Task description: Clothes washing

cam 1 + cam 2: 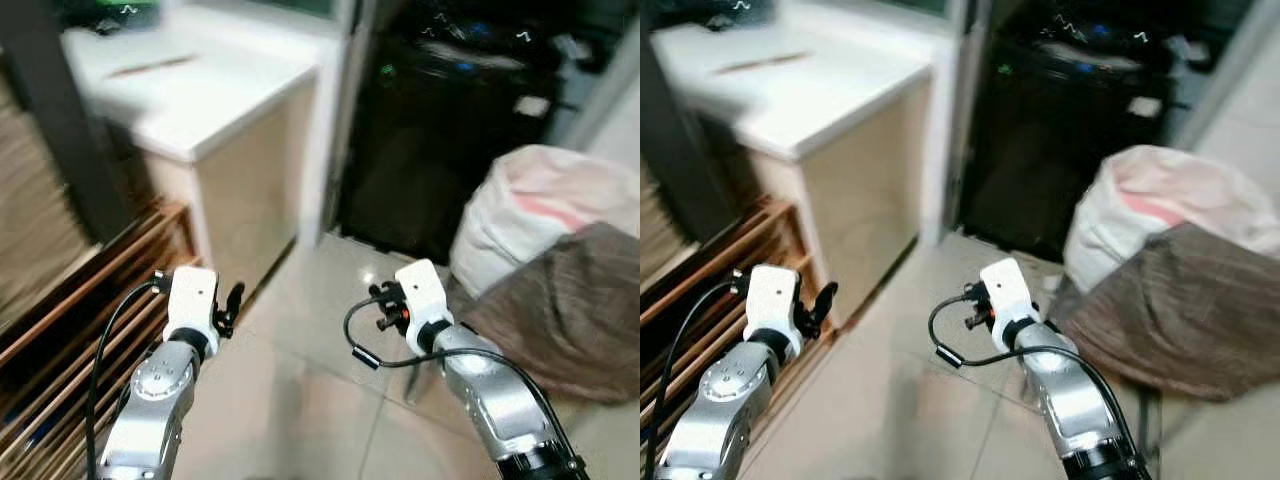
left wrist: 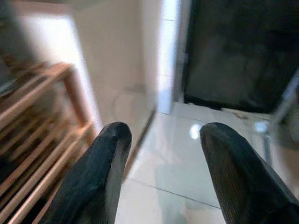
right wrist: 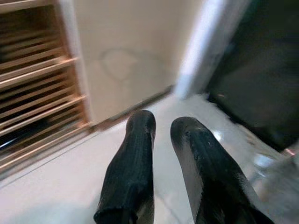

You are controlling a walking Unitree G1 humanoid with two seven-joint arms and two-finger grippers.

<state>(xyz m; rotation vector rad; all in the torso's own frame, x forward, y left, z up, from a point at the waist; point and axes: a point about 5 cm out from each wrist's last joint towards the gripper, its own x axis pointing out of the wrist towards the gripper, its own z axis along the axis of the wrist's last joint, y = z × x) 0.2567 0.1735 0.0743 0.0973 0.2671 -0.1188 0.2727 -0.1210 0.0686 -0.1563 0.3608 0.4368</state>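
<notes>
1. Our left pincer is spread wide with nothing between its fingers; in the left eye view it sits at the lower left of the frame, raised over the tiled floor.
2. Our right pincer has its two black fingers close together with a narrow gap, and holds nothing; in the left eye view its wrist is at lower centre, also above the floor.
3. Just beyond the left pincer, at the left edge of the frame, we see a wooden slatted rack, low against the floor.
4. Behind the rack, in the upper left of the frame, stands a beige cabinet with a white surface on top; a thin dark object lies on it, too blurred for us to name.
5. At upper centre we see a dark appliance in a recess, with small lights near its top. We cannot tell whether it is the washing machine.
6. At the right of the frame, beside the right arm, sits a white bag with a pink patch, bulging full. A brown cloth lies in front of it, touching it.
</notes>
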